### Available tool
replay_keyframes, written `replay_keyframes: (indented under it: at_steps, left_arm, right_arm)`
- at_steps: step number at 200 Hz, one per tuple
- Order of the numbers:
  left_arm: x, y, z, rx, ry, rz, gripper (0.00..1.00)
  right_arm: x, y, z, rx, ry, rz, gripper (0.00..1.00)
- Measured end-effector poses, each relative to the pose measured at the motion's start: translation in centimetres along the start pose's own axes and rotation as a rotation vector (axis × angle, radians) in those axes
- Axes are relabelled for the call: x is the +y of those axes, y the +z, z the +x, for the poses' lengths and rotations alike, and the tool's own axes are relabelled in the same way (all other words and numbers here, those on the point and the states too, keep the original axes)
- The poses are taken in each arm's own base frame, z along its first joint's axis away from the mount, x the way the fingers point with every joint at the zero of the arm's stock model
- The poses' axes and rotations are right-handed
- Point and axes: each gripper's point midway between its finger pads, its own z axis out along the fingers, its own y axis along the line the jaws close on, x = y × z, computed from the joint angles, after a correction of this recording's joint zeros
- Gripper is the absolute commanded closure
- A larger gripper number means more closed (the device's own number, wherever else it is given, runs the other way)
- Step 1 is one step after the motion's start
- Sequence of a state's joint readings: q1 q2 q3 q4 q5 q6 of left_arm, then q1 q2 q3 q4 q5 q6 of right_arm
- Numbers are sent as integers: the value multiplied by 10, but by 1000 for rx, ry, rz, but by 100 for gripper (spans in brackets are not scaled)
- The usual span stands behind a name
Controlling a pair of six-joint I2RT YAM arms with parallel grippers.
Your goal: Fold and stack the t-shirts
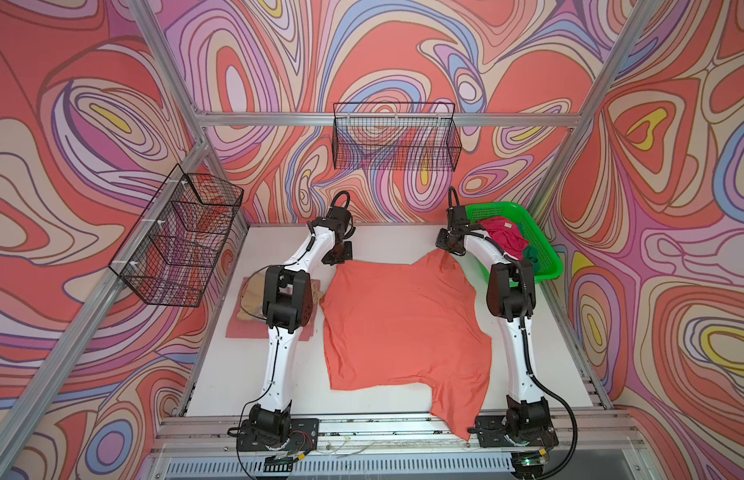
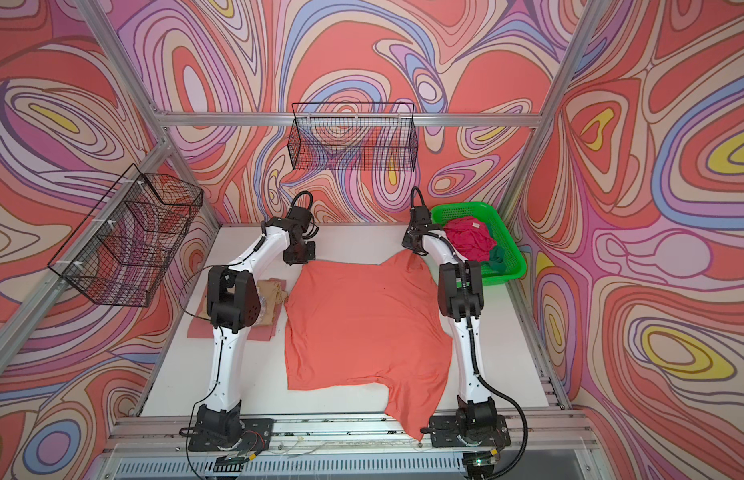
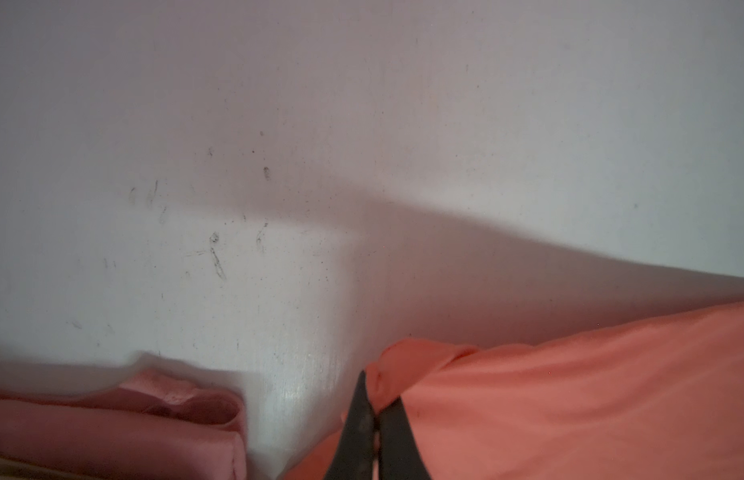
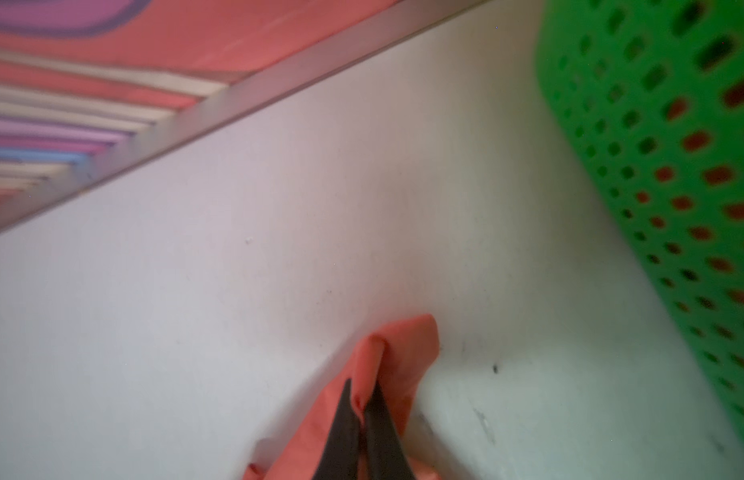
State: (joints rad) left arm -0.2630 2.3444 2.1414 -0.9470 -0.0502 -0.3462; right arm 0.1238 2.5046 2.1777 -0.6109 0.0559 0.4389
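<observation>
While the white table point(image 1: 307, 374) bears everything, the coral-orange t-shirt point(image 1: 403, 324) lies spread across its middle, a near corner draping over the front rail point(image 1: 362, 428). At far right, the green basket point(image 1: 549, 257) holds the magenta-pink t-shirt point(image 1: 503, 241) and the dark green t-shirt point(image 1: 530, 254). At left, the tan t-shirt point(image 1: 249, 305) rests on the folded salmon-pink t-shirt point(image 1: 241, 328). The left gripper point(image 3: 374, 411) and the right gripper point(image 4: 364, 405) each have their jaws clamped on a far corner of the coral cloth.

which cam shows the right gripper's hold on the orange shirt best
The right wrist view: close up, the right gripper is shut on a bunched corner of the coral-orange t-shirt. In both top views it is small, its jaws hard to make out. The left wrist view misses it.
</observation>
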Motion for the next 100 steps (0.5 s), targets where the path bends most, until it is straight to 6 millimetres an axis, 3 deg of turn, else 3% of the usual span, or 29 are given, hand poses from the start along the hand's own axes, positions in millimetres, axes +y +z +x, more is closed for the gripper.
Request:
replay_keyframes:
  at_steps: [28,51,71,100]
  left_arm:
    - [-1,-4,-1,-13,12,-15,100]
    - [1,-10,2,-22,17,-23,100]
    - [2,-18,9,-30,20,-22,100]
    - [5,-21,22,-36,23,-33,100]
  right_arm:
    - [-5,0,-8,-29,5,-8,100]
    - [-8,-6,-1,-33,0,-29,100]
    - [-8,-27,3,-50,-10,-54,100]
    - [1,-72,-10,-135,-15,-117,100]
